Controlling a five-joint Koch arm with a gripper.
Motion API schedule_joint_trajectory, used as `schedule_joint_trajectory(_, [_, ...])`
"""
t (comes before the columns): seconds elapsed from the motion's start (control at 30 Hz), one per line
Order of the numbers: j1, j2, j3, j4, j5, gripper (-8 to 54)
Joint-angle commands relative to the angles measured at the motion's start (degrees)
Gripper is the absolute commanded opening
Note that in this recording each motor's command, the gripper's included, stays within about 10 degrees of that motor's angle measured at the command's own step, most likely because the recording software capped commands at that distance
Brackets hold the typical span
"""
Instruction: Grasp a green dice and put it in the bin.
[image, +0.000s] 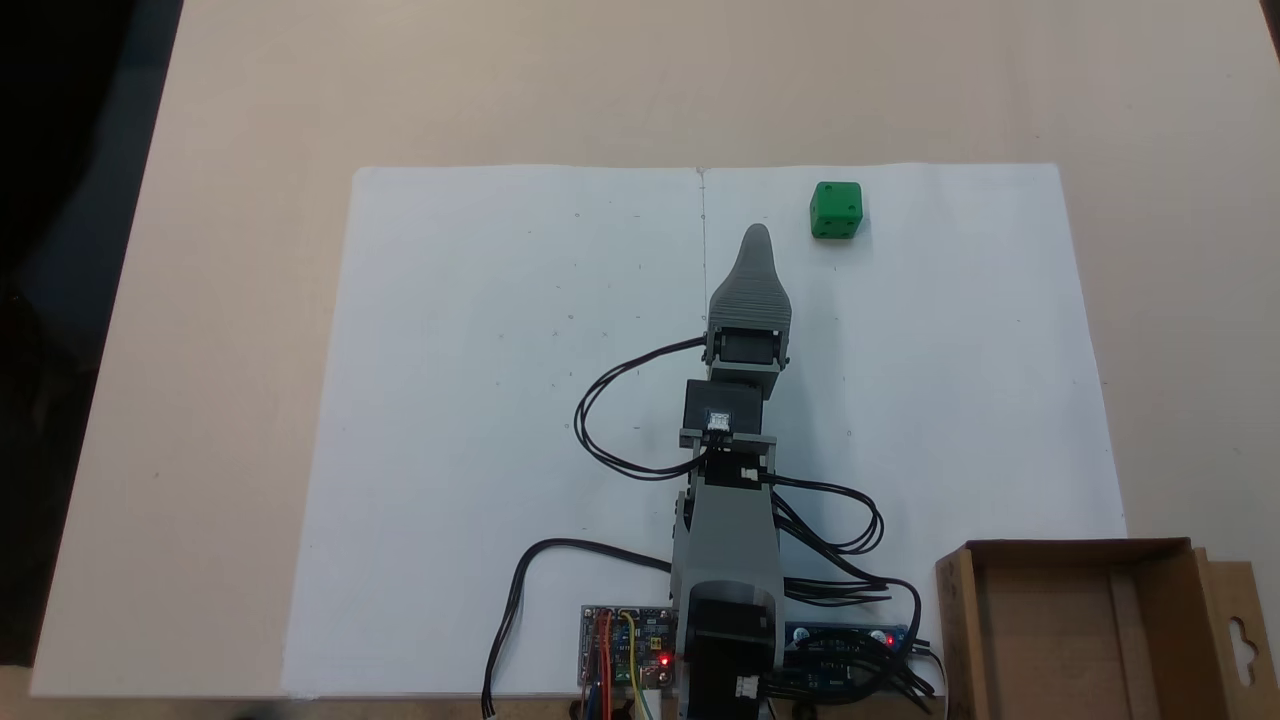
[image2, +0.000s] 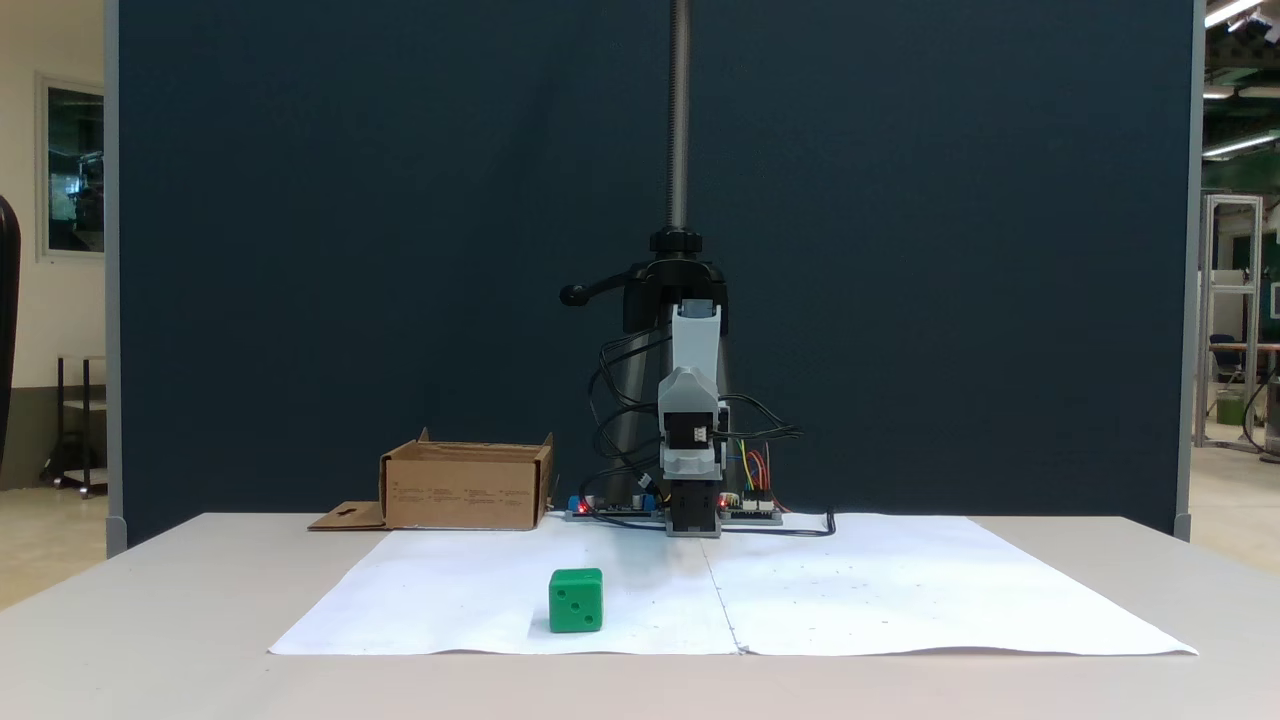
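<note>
Your dice (image: 836, 210) is a small bright green cube with dark sunken pips. In the fixed view from above it shows two pips on top; in the fixed view from the front (image2: 576, 600) the face toward the camera shows three. It sits on the white paper (image: 480, 420), near the paper's far edge and right of the centre crease as seen from above, well apart from everything else.

Your claw (image: 756, 236) points toward that far edge, just left of the dice and a little short of it, with a gap between them. Only one grey tip shows from above, and from the front the arm (image2: 690, 440) hides the jaws, so you cannot tell how far it is open; it holds nothing you can see.

The bin (image: 1080, 630) is a shallow brown cardboard box at the bench's near right corner from above, beside the arm's base, with a flap bearing a hang-hole. Small print marks its front wall (image2: 465, 490), too fine to read.

Bare paper lies all around the dice, and bare bench (image: 250, 120) beyond the paper's far and left edges as seen from above.
</note>
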Motion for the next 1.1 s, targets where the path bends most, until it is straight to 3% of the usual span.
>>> schedule_joint_trajectory(0.0, [-3.43,6.06,3.78,-2.81,0.26,45.2])
schedule_joint_trajectory(1.07, [-3.16,6.15,3.78,-0.70,0.44,45.3])
